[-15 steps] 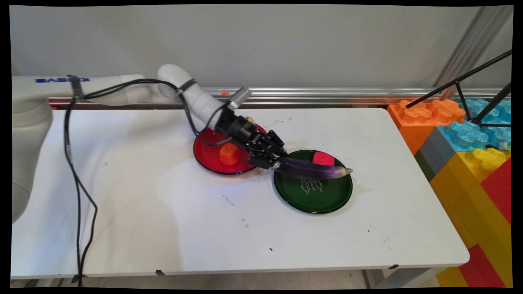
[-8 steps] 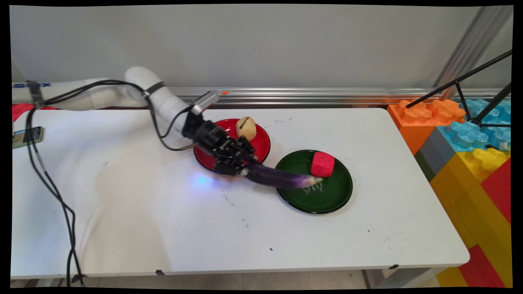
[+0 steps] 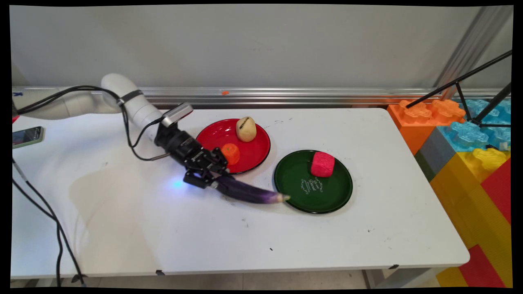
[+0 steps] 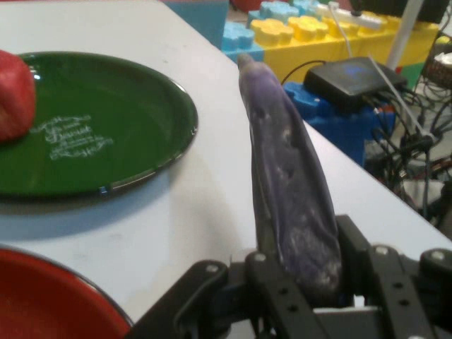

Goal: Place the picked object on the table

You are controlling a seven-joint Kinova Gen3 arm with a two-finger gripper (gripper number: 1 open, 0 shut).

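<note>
Currently held item: one toy eggplant (image 3: 248, 192), long, tapered and slightly curved, with a glossy purple skin mottled paler in the hand view (image 4: 289, 191). The black gripper (image 3: 204, 173) has its fingers (image 4: 282, 296) clamped on the thick end; the pointed tip juts out toward the right in the main view, low over the white table (image 3: 286, 245).

Adjacent, right: green plate (image 3: 312, 188), round, shiny, with a raised rim and pale lettering at its centre. The eggplant's tip reaches its left rim; contact cannot be confirmed. In the hand view the plate (image 4: 134, 120) lies left of the eggplant. On its far side sits a red block (image 3: 322, 164), roughly cubic with rounded corners and a coarse, spongy surface.

Adjacent, behind the gripper: red plate (image 3: 253, 151), round, glossy, dark-rimmed. Contents: a small orange piece (image 3: 232, 153), rounded and matte, at the near left edge just beside the gripper; a beige, egg-shaped piece (image 3: 246, 129) with a dark slit along its top, at the far edge.

Far left table edge: a flat phone (image 3: 26, 136) with a dark screen.

Right of table: large studded plastic blocks (image 3: 461, 139) in orange, translucent blue, yellow and red, stacked.
</note>
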